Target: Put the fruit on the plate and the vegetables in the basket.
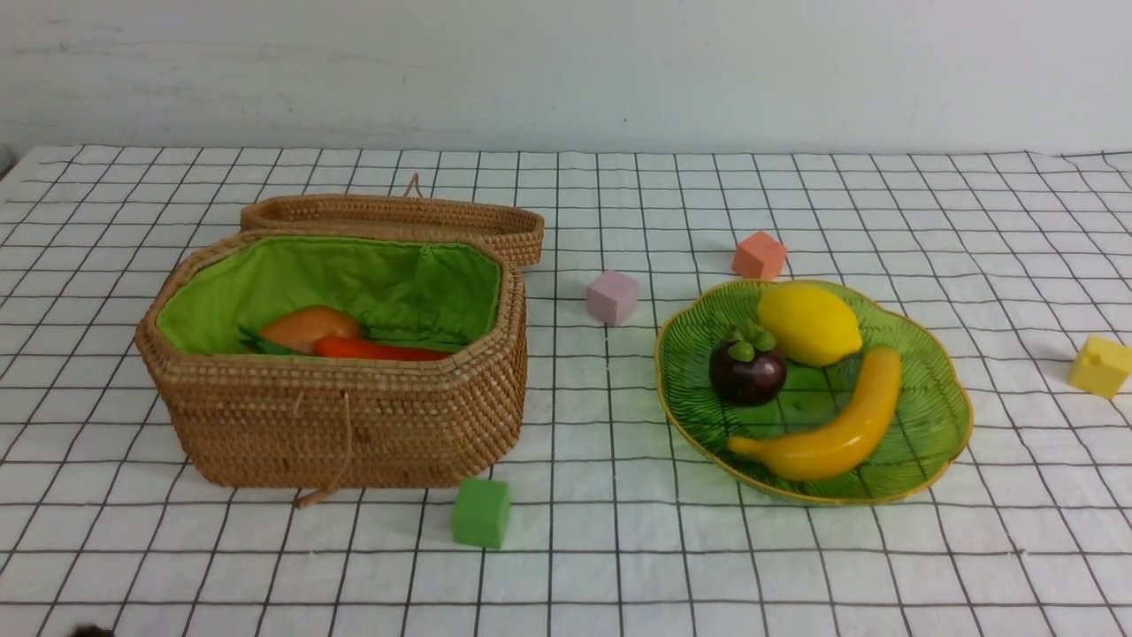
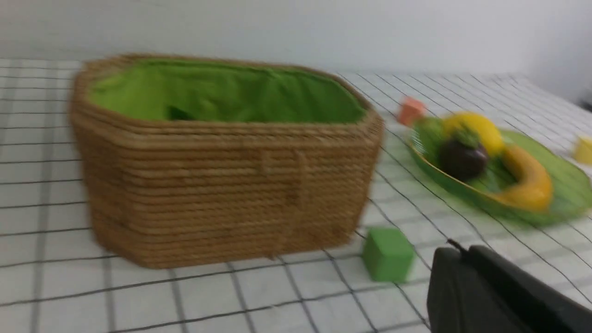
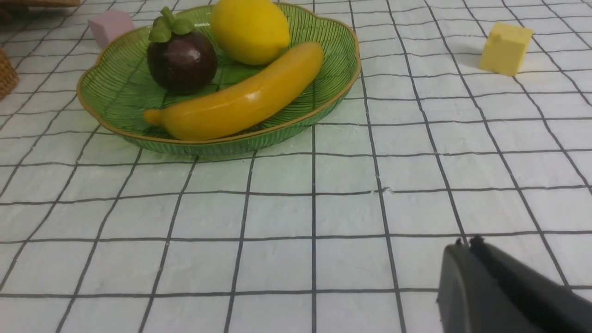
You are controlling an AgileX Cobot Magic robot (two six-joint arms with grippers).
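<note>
The green plate at the right holds a lemon, a mangosteen and a banana. The wicker basket at the left stands with its lid back; inside lie a carrot and a potato. The eggplant is hidden. My left gripper is shut and empty, over the cloth near the basket. My right gripper is shut and empty, well short of the plate with its banana.
Small cubes lie on the checked cloth: green in front of the basket, pink between basket and plate, orange behind the plate, yellow at the far right. Only the tip of my left gripper shows in the front view.
</note>
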